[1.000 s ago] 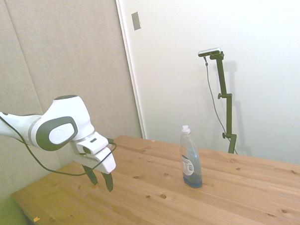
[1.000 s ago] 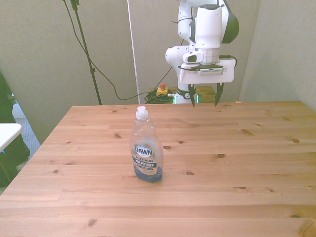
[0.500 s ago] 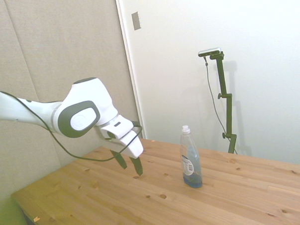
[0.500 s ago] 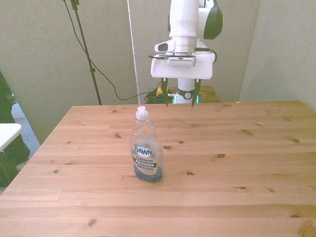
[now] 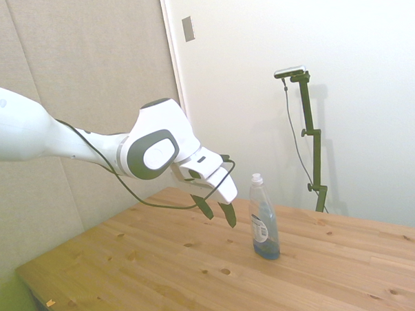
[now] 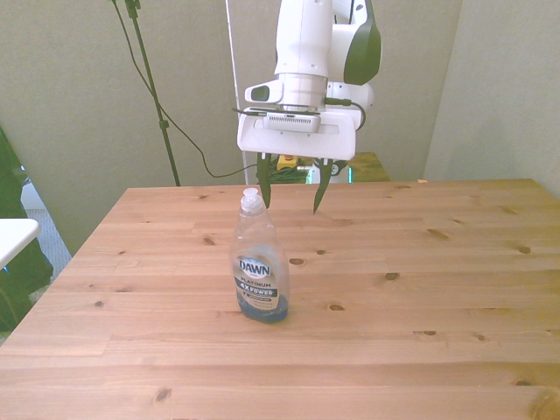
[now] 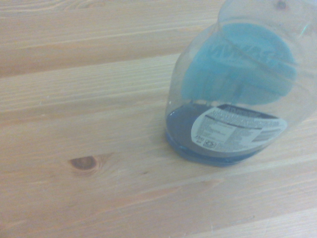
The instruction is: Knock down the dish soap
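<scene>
In the front view, the dish soap [image 6: 259, 262] stood upright left of the middle of the table [image 6: 420, 289], its cap level with the fingertips of the gripper [image 6: 291, 199]. The gripper hung just behind and right of the cap, jaws wide and empty, seemingly lined up to push the bottle's top over.

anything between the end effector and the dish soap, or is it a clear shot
Nothing visible stands in the way. The open end effector hangs in the air just short of the upright dish soap, and only bare table lies around the bottle.
</scene>
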